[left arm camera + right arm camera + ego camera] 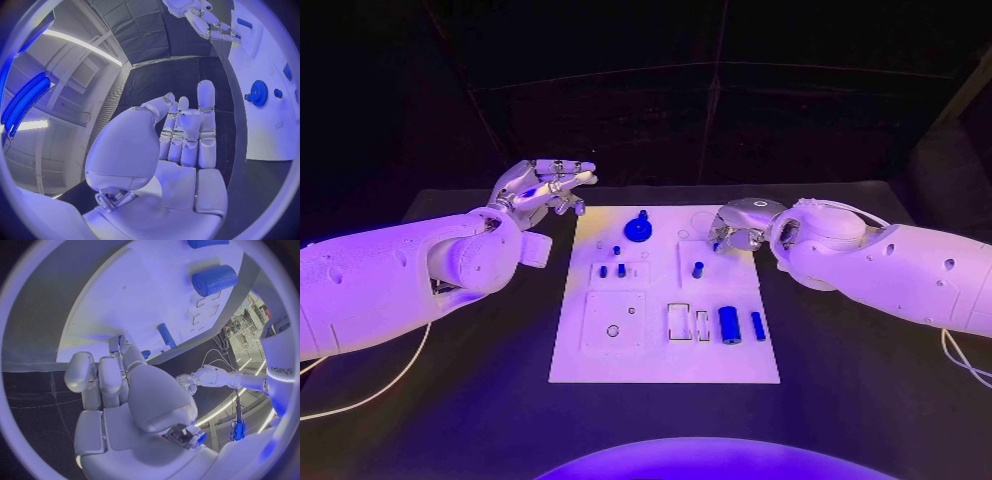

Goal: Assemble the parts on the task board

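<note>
Our left hand (545,186) hovers above the black desk (473,390) just off the far left corner of the task board (664,370). Its wrist view shows the palm bare and the fingers loosely curled with nothing between them, so we read it as released and idle. We would keep it there, off the white plate, so that it neither shades nor nudges the parts.

On the board itself, going across from left to right: a blue gear (639,228) sits near the far edge, three small blue pegs (612,270) stand below it, another short peg (698,269) stands to their right, and nearer to us a thick blue cylinder (728,324) and a slimmer blue bar (759,326) lie side by side next to two empty rectangular slots (679,321).

Our right hand (741,228) is at the far right corner of the board, fingers curled downward over the plate. We cannot tell whether a part is pinched between them: the wrist view shows something blue beside the fingertips, but not whether it is held.

We judge the step in hand to be a pick or seating at that corner. To do it well we should lower slowly, keep the part upright and square to its seat, press straight down and not sideways, and let the board stay flat and unmoved on the desk.
</note>
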Motion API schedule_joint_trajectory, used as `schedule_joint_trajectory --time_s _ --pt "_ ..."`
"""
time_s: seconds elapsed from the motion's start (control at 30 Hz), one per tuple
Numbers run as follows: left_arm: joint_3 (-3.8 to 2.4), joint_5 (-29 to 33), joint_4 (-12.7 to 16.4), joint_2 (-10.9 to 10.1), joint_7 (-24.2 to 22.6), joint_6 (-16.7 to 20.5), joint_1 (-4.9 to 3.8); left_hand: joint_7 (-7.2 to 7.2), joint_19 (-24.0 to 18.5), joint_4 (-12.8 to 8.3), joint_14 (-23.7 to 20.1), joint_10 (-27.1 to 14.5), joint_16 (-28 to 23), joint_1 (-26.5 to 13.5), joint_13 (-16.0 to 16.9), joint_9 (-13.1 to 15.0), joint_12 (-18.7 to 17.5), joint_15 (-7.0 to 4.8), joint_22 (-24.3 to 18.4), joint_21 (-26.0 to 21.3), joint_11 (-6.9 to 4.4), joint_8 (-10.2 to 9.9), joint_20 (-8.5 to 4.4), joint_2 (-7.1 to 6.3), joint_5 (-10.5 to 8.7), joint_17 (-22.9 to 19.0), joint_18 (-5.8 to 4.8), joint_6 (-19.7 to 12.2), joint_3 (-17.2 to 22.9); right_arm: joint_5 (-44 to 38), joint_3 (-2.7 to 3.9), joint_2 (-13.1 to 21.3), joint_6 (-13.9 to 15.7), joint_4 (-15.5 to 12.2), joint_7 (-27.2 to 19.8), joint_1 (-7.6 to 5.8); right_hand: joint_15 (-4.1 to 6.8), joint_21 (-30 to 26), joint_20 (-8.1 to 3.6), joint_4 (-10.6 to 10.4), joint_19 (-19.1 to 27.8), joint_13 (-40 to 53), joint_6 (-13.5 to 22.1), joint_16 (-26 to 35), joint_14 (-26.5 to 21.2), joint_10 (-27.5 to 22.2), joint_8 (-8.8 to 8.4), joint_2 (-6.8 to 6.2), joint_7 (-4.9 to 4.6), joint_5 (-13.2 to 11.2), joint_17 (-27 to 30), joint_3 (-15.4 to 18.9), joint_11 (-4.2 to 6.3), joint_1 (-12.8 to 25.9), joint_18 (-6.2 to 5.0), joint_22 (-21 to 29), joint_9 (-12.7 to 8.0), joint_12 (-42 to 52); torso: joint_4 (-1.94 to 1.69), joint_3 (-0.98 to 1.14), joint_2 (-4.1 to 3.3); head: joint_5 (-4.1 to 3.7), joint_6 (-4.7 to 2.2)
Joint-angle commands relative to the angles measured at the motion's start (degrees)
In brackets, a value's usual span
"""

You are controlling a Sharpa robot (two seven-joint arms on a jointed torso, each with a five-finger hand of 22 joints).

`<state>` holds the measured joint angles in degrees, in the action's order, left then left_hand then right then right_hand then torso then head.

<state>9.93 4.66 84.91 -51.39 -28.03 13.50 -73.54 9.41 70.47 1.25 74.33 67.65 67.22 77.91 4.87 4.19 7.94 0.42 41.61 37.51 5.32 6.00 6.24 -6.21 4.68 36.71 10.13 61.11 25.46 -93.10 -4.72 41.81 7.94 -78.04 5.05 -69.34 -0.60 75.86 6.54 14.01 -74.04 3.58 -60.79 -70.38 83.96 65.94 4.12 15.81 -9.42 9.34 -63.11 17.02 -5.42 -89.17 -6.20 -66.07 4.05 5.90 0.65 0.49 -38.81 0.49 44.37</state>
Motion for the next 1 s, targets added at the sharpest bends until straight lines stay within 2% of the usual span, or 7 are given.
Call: schedule_joint_trajectory --time_s 0.03,0.2,0.33,0.47,0.73,1.0 --pt "-0.04 0.21 0.14 -0.03 -0.59 0.18 -0.08 0.19 -0.29 -0.27 -0.44 -0.34 -0.40 0.59 0.08 -0.07 0.34 0.00 -0.05 -0.39 -0.03 0.22 -0.11 -0.19 0.36 -0.05 0.35 -0.37 -0.08 -1.45 -0.28 -0.16 -1.83 0.15 1.23 0.37 0.18 0.32 -0.13 0.94 -0.22 -0.01 -0.47 -0.18 1.63 0.50 -0.34 0.95 0.11 -0.55 -0.08 -0.39 0.14 -0.01 0.89 -0.16 -0.11 -0.35 -0.04 -0.03 0.03 -0.02 0.06" --pt "-0.04 0.21 0.13 -0.03 -0.73 0.43 -0.08 0.22 -0.27 -0.55 -0.48 -0.43 -0.40 0.86 0.09 -0.09 0.45 0.01 -0.11 -0.47 -0.01 0.21 -0.12 -0.25 0.40 -0.09 0.36 -0.47 0.02 -2.57 -0.28 -0.38 -0.58 0.15 1.88 0.51 0.23 0.82 -0.20 2.61 -0.33 0.00 -0.86 -0.60 1.58 1.04 -0.37 1.05 0.06 -1.04 -0.38 -2.79 0.17 -0.43 0.98 -0.82 -0.18 -0.61 -0.01 -0.02 0.03 -0.08 0.19" --pt "-0.04 0.21 0.12 -0.04 -0.76 0.46 -0.08 0.24 -0.25 -0.74 -0.51 -0.48 -0.42 1.05 0.10 -0.09 0.52 0.01 -0.13 -0.51 0.00 0.22 -0.12 -0.27 0.42 -0.15 0.36 -0.49 0.10 -3.48 -0.28 -0.45 0.56 -0.06 2.26 0.72 0.30 1.63 -0.26 2.83 -0.87 0.02 -1.16 -1.14 1.65 1.48 -0.36 0.74 0.14 -1.28 -0.89 -4.54 0.24 -1.20 1.20 -2.02 -0.20 -0.74 -0.01 -0.05 0.06 -0.34 0.24" --pt "-0.04 0.21 0.12 -0.04 -0.75 0.43 -0.08 0.26 -0.23 -0.90 -0.54 -0.52 -0.42 1.19 0.11 -0.09 0.58 0.00 -0.15 -0.54 0.01 0.22 -0.13 -0.32 0.43 -0.19 0.36 -0.52 0.15 -4.06 -0.28 -0.52 0.98 -0.30 2.60 0.89 0.33 2.01 -0.26 2.83 -1.16 0.03 -1.35 -1.31 1.67 1.70 -0.33 0.56 0.16 -1.32 -1.02 -4.95 0.27 -1.26 1.32 -2.59 -0.19 -0.77 0.00 -0.05 0.07 -0.64 0.23" --pt "-0.04 0.21 0.23 -0.20 -0.77 0.16 -0.08 0.28 -0.21 -1.13 -0.60 -0.58 -0.47 1.37 0.11 -0.09 0.66 0.00 -0.18 -0.58 0.03 0.23 -0.14 -0.41 0.43 -0.33 0.36 -0.55 0.20 -4.41 -0.27 0.15 2.63 -1.39 2.69 1.05 0.38 2.75 -0.22 2.75 -1.56 0.03 -1.77 -1.70 1.67 2.18 -0.38 -0.09 0.22 -0.05 -1.21 -5.81 0.34 -0.01 1.49 -3.60 -0.21 -1.03 0.00 -0.02 0.10 -0.70 0.13" --pt "-0.04 0.21 0.18 -0.24 -0.86 -0.18 -0.08 0.30 -0.21 -1.18 -0.61 -0.60 -0.49 1.39 0.11 -0.09 0.68 0.01 -0.18 -0.59 0.04 0.23 -0.14 -0.46 0.42 -0.37 0.36 -0.56 0.20 -4.12 -0.26 0.85 4.69 -2.44 2.40 1.08 0.39 3.29 -0.17 2.62 -1.99 0.05 -2.03 -2.16 1.74 2.49 -0.37 -0.44 0.32 -0.33 -1.55 -6.17 0.43 1.94 1.65 -4.43 -0.21 -1.24 -0.02 0.03 0.09 -0.73 0.00"
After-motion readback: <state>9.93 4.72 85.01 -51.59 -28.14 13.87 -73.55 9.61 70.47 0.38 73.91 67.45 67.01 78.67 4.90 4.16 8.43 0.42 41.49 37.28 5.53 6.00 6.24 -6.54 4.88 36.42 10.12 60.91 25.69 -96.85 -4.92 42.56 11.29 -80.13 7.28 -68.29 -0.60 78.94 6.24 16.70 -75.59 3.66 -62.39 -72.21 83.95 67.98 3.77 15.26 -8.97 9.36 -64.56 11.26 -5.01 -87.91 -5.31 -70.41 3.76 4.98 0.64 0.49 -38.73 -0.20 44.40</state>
